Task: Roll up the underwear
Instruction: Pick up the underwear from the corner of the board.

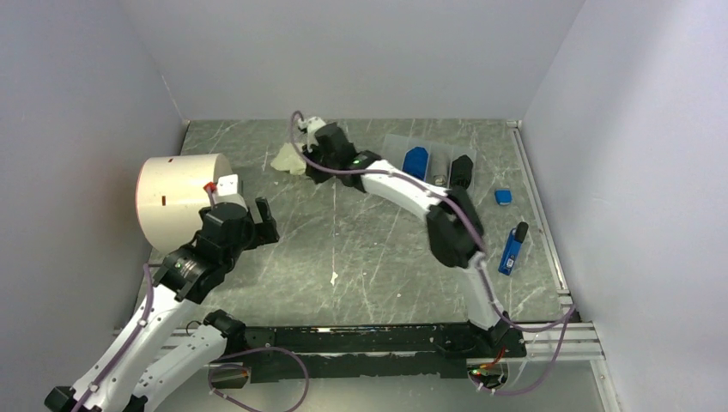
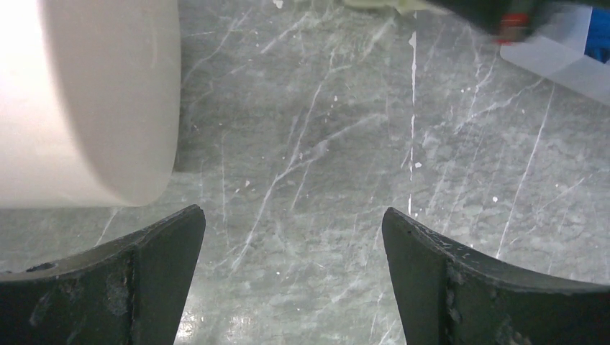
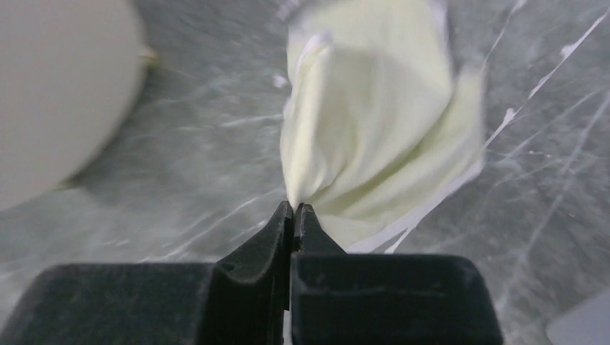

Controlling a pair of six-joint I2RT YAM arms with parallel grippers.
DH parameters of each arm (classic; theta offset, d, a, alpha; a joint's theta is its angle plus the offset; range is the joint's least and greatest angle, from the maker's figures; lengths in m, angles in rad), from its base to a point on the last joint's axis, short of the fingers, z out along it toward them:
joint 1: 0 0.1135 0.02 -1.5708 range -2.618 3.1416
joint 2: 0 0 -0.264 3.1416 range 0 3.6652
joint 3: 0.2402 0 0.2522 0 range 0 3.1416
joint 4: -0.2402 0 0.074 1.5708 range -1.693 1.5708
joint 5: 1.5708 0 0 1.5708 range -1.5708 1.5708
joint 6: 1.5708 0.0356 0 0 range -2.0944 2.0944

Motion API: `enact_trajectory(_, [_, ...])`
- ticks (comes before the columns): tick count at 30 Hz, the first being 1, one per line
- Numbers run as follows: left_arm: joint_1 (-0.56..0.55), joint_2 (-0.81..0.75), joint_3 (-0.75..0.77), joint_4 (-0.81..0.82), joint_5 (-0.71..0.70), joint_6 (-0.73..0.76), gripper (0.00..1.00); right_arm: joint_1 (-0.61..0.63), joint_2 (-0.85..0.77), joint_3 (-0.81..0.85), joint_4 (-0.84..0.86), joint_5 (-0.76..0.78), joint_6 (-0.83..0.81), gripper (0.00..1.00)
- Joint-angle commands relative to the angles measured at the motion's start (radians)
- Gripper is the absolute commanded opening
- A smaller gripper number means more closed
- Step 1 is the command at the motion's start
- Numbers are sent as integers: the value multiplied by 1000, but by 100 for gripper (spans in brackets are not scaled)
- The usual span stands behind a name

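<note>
Grey marbled bench (image 1: pixel 360 249) carries a cream cylinder (image 1: pixel 176 197) at its left. Left claw (image 2: pixel 291 215) gapes wide beside it, holding nothing. Right claw (image 3: pixel 295 210) is clenched on an edge of the pale cream underwear (image 3: pixel 374 129), bunched at the far side.

walls (image 1: pixel 360 51): plain pale grey, three sides | tabletop (image 1: pixel 360 249): grey-green marble pattern, white veins

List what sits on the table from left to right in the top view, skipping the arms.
cylinder → cream underwear → blue object in a clear tray → small blue block
</note>
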Motion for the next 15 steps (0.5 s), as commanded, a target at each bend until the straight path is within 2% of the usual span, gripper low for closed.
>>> enact_trajectory(1, [4,-66,6,-17,-84,-44,98,-2,-338,-184,132,-157,101,0])
enact_trajectory(10, [5,-165,7,-54,-175,-95,98,-6,-644,-476,215,-400,264,0])
enact_trajectory(15, [5,-199,-2,-51,-185,-98,98,-7,-751,-604,225,-555,326,0])
